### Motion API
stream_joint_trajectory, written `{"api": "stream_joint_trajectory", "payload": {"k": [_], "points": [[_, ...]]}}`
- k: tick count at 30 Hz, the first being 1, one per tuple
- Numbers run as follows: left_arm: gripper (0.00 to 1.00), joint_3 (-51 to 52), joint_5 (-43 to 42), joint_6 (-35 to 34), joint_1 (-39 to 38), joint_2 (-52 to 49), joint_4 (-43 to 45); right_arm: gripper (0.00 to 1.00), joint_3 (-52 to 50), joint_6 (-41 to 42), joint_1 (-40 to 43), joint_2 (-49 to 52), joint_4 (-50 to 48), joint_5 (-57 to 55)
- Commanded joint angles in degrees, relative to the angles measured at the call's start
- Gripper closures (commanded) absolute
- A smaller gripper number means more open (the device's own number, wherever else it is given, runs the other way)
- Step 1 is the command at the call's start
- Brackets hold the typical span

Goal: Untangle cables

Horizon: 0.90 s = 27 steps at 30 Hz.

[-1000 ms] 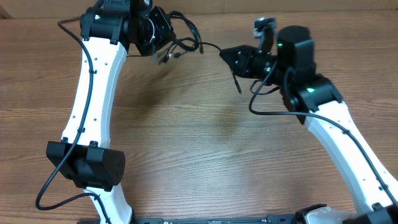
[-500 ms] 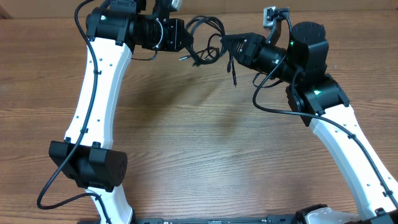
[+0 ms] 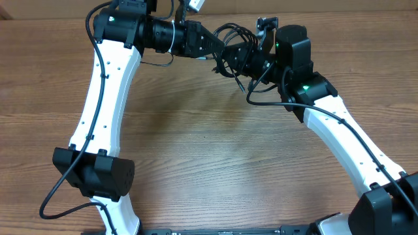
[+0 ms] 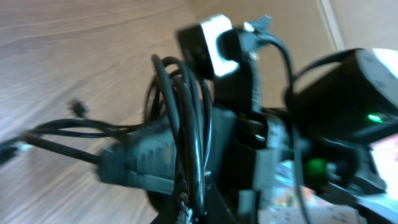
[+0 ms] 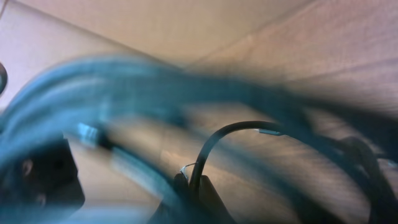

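The cables [image 3: 230,34] are a bundle of thin black cords held in the air at the back middle of the table, between my two grippers. My left gripper [image 3: 214,47] comes in from the left and is shut on strands of the bundle. In the left wrist view its fingers [image 4: 194,210] pinch several black cords [image 4: 185,118] that loop upward. My right gripper [image 3: 239,60] comes in from the right, almost touching the left one. In the right wrist view its fingers [image 5: 196,185] are shut on one curved black strand [image 5: 214,138]. A loose plug end [image 3: 240,85] hangs below.
The wooden table [image 3: 215,163] lies under both arms. The right arm's camera mount [image 4: 211,37] and black body [image 4: 348,106] fill the left wrist view close up. The table's back edge [image 3: 366,12] runs just behind the grippers.
Both grippers have moved toward each other at the back middle. The cables, loosely looped between them a second ago, are still in loose loops between the fingers.
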<state>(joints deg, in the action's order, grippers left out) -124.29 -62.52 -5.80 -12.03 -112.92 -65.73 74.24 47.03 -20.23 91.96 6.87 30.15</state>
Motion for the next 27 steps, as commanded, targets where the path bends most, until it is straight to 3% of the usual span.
{"api": "stream_joint_trajectory", "payload": {"k": [1,9,18,19,21,23,25,27], "points": [[0.96,-1.2,-9.0,-1.1,-0.5,1.7,-0.7,0.96,0.5,2.8,0.2,0.4,-3.6,-2.5],[0.96,-1.2,-4.9,1.8,-0.4,1.7,-8.0,0.96,0.5,14.0,0.2,0.4,-10.3,-3.7],[0.96,-1.2,-19.7,1.8,-0.4,1.7,-5.2,0.95,0.5,14.1,-2.8,0.8,-7.0,-12.2],[0.96,-1.2,-20.1,1.7,-0.4,1.7,-5.2,0.88,0.5,14.1,-2.7,0.8,-6.4,-12.1],[0.96,-1.2,-18.8,1.5,-0.2,1.7,-5.1,0.49,0.5,13.0,-2.6,0.7,-4.0,-10.6],[0.96,-1.2,-16.4,0.5,0.3,1.7,-5.1,0.33,0.5,10.1,-2.6,0.7,-2.0,-8.0],[0.96,-1.2,-14.1,-0.2,0.9,1.7,-5.0,0.27,0.5,7.8,-2.5,0.7,-0.2,-5.4],[0.96,-1.2,-12.7,-0.2,1.2,1.7,-4.9,0.26,0.5,4.6,-2.5,0.6,-0.1,-2.8]]}}
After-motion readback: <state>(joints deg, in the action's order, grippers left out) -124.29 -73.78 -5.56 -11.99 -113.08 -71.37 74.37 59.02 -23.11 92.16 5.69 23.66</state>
